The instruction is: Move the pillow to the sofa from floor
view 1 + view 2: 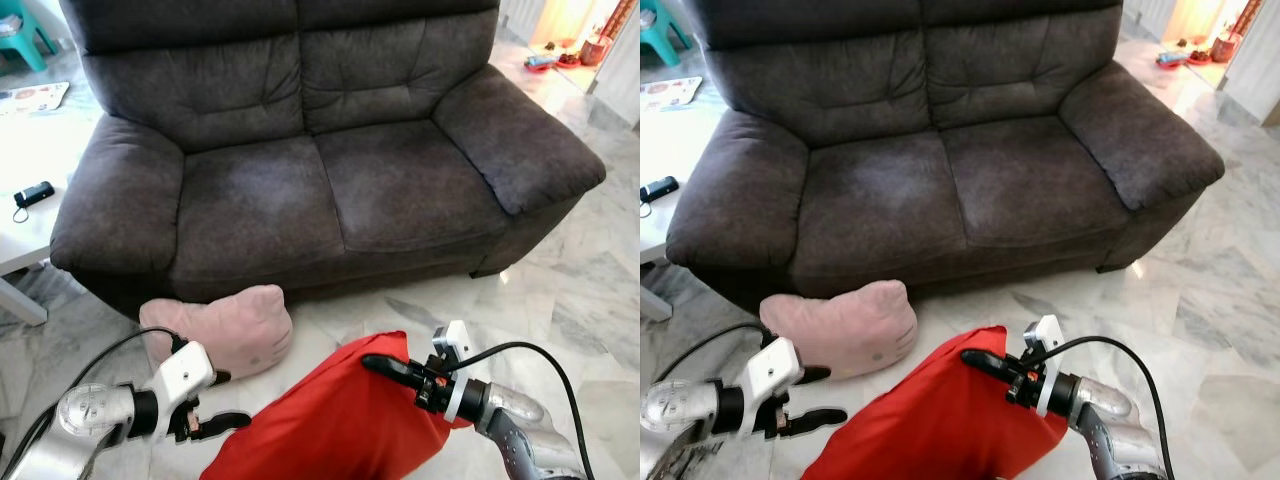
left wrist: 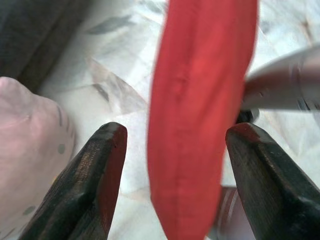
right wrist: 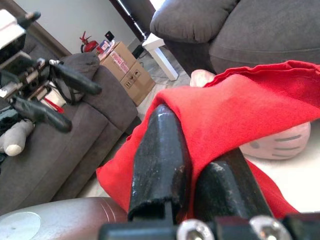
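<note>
The right gripper (image 1: 985,362) pinches the top corner of the soft red cloth, lifted off the floor; it looks light and floppy, so take it at an edge. The left gripper (image 1: 815,395) hangs wide beside it. Beyond lie a pink plush pillow (image 1: 845,325) and the dark grey sofa (image 1: 940,190).

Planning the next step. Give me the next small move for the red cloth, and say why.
Probably raise the red cloth and carry it forward over the sofa seat. The right gripper already pinches its upper corner, the left gripper is open beside it, and the seat lies straight ahead.
</note>
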Controlling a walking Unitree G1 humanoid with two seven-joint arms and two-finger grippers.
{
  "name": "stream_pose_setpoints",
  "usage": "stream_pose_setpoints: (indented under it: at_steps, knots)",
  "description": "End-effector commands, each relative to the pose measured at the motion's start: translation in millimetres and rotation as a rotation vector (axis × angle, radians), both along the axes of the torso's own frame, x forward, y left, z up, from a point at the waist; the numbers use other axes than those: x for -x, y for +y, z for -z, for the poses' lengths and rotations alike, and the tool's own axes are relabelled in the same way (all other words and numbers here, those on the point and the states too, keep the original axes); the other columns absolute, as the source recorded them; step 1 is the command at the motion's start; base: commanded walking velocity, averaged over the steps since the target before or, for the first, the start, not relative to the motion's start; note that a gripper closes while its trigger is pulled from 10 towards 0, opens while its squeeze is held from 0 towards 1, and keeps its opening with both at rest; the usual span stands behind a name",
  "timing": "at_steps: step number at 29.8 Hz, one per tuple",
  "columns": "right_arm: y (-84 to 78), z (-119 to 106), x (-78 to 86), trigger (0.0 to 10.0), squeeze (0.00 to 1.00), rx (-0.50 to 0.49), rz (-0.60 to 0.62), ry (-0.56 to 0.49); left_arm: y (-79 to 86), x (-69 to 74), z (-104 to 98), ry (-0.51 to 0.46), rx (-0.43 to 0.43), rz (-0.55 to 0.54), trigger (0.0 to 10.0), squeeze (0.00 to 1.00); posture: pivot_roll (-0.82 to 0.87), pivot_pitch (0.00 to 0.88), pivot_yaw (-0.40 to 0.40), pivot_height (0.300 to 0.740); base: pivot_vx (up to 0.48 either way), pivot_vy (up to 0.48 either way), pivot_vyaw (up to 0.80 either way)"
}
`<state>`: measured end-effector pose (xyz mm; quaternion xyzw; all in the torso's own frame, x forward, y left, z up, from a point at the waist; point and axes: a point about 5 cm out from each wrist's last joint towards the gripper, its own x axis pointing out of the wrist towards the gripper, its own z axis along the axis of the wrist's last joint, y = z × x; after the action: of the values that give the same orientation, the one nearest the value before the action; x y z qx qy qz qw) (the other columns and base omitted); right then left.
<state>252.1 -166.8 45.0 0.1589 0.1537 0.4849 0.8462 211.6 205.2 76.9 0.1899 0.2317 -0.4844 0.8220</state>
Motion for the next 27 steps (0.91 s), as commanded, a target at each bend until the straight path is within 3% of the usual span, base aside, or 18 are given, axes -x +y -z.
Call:
stream_pose_setpoints:
  at_steps: [1,8,16,27]
  knots:
    - [6.3,-23,-7.8,10.0,0.00,-0.063,-0.035,-0.117,-1.1,7.0,0,-0.020,-0.052,0.042,10.0,0.00,0.00,0.118,0.014,0.740,0.000,0.000,0.00]
    - [9.7,-31,-10.9,10.0,0.00,-0.104,-0.042,-0.138,1.9,13.8,16,-0.061,-0.092,-0.001,10.0,0.00,0.01,0.122,0.012,0.740,0.000,0.000,0.00]
    - [6.8,-48,-8.7,10.0,0.00,-0.171,-0.106,-0.178,19.5,1.0,25,-0.166,-0.156,-0.089,10.0,0.00,0.00,0.122,0.005,0.740,0.000,0.000,0.00]
    - [8.8,-47,2.5,10.0,0.00,-0.151,-0.199,-0.168,23.7,-9.8,21,-0.214,-0.159,-0.088,10.0,0.00,0.00,0.125,0.004,0.740,0.000,0.000,0.00]
